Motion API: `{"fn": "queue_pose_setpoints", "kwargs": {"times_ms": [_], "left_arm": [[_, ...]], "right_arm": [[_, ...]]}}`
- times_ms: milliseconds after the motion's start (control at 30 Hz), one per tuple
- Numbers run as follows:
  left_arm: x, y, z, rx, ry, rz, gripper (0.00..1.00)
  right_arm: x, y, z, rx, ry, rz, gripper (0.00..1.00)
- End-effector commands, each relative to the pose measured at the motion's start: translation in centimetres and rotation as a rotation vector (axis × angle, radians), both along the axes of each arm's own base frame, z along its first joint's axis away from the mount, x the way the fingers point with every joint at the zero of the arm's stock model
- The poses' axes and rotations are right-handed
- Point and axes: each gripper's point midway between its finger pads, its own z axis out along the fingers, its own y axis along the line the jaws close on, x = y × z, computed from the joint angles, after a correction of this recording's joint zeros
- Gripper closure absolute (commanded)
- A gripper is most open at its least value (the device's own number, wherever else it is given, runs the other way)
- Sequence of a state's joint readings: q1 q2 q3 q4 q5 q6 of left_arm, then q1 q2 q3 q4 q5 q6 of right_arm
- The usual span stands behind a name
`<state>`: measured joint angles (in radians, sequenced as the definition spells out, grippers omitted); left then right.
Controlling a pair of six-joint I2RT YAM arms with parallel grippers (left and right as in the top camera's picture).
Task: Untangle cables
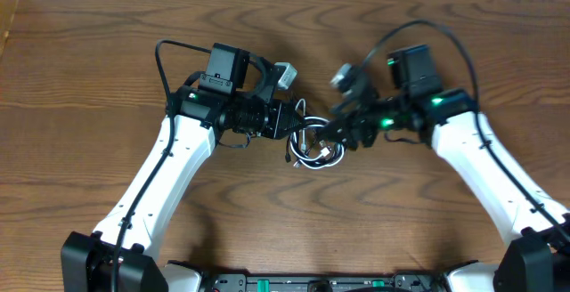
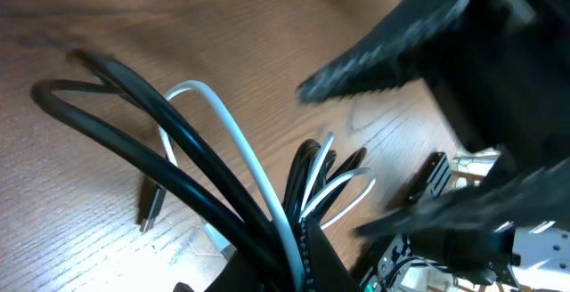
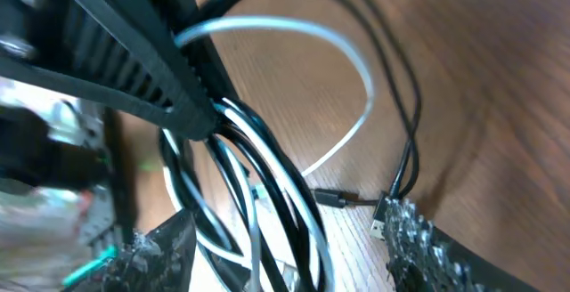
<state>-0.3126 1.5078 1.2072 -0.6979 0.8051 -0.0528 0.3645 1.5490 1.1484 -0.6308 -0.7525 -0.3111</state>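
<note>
Anchoring the cables (image 1: 313,152): left gripper (image 1: 300,123) clamped on them from 9 o'clock so right gripper (image 1: 331,132), jaws apart at 3 o'clock, can pick a strand.

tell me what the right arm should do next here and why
Probably close the right gripper on the white cable alone and ease it away. The left gripper is shut on the cables, anchoring the bundle, while the right fingers stand apart around the loops, gripping nothing. The white one arcs clear of the black ones, so it looks easiest to single out.
</note>
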Motion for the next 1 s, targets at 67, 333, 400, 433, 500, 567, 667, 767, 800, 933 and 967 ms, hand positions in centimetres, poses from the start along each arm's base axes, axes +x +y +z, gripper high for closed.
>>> {"fn": "queue_pose_setpoints", "kwargs": {"times_ms": [67, 333, 400, 433, 500, 567, 667, 767, 800, 933, 967], "left_arm": [[0.1, -0.2, 0.3, -0.012, 0.022, 0.02, 0.93], [0.0, -0.3, 0.4, -0.021, 0.026, 0.014, 0.93], [0.0, -0.3, 0.4, -0.021, 0.025, 0.015, 0.93], [0.1, -0.2, 0.3, -0.014, 0.024, 0.018, 0.93], [0.7, 0.5, -0.4, 0.035, 0.039, 0.081, 0.93], [1.3, 1.3, -1.1, 0.087, 0.059, 0.159, 0.93], [2.3, 2.8, -2.0, 0.163, 0.082, 0.281, 0.93], [3.2, 4.2, -2.7, 0.227, 0.093, 0.39, 0.93], [3.4, 4.5, -2.8, 0.241, 0.093, 0.413, 0.92], [3.9, 5.4, -3.1, 0.277, 0.089, 0.471, 0.93], [3.9, 5.4, -3.1, 0.276, 0.088, 0.472, 0.93]], "right_arm": [[1.8, -0.7, -2.3, -0.213, -0.087, -0.119, 0.46], [4.2, 0.4, -3.8, -0.211, -0.058, -0.255, 0.85], [5.5, -1.2, -4.1, -0.237, -0.025, -0.399, 0.92], [6.4, -2.5, -3.8, -0.243, -0.006, -0.501, 0.96], [7.0, -3.9, -2.4, -0.209, 0.003, -0.58, 0.99], [7.3, -4.9, -1.0, -0.18, -0.002, -0.627, 0.99], [7.5, -6.7, 1.3, -0.13, -0.001, -0.712, 0.99], [7.1, -8.1, 3.2, -0.085, 0.004, -0.763, 0.99], [6.9, -8.1, 3.5, -0.075, 0.008, -0.757, 0.99], [5.3, -6.6, 5.5, 0.02, 0.013, -0.612, 0.99], [4.8, -6.0, 5.9, 0.048, 0.02, -0.565, 0.99]]}}
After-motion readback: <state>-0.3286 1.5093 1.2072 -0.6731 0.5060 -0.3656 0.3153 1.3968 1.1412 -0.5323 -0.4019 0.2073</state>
